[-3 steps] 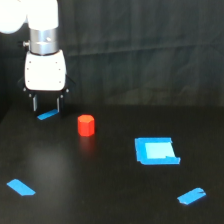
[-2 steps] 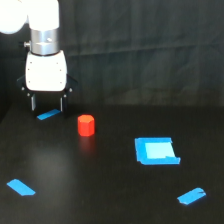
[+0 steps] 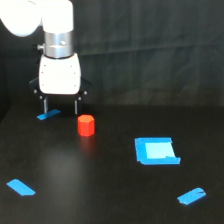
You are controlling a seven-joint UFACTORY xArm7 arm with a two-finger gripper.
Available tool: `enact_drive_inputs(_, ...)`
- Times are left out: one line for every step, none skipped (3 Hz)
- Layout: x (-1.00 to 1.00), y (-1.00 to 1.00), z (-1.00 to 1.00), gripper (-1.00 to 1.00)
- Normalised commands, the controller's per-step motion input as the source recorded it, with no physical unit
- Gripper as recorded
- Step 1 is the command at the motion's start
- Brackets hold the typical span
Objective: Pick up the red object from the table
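The red object (image 3: 86, 125) sits upright on the desk (image 3: 110, 200), just beside your end effector (image 3: 61, 106); fingers spread and empty, you're on the approach; next, centre over it and descend.

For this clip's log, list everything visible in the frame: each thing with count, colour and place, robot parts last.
red object: 1, red-orange, upright on the table, just below and right of the gripper's fingers in the exterior view.
blue square: 1, blue with paler centre, right of middle.
blue tape strips: 3, blue; one behind the fingers, one near left, one near right.
table: 1, matte black.
backdrop: 1, black cloth, behind.
arm: 1, white, upper left.
gripper: 1, white body, dark fingers, open, empty.
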Motion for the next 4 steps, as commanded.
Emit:
enact_drive_inputs(0.92,-0.17,-0.05,1.0)
enact_drive_inputs(0.86,-0.31,0.1,0.99)
enact_drive_inputs(0.57,-0.64,0.35,0.91)
enact_drive_inputs(0.16,-0.63,0.1,0.99)
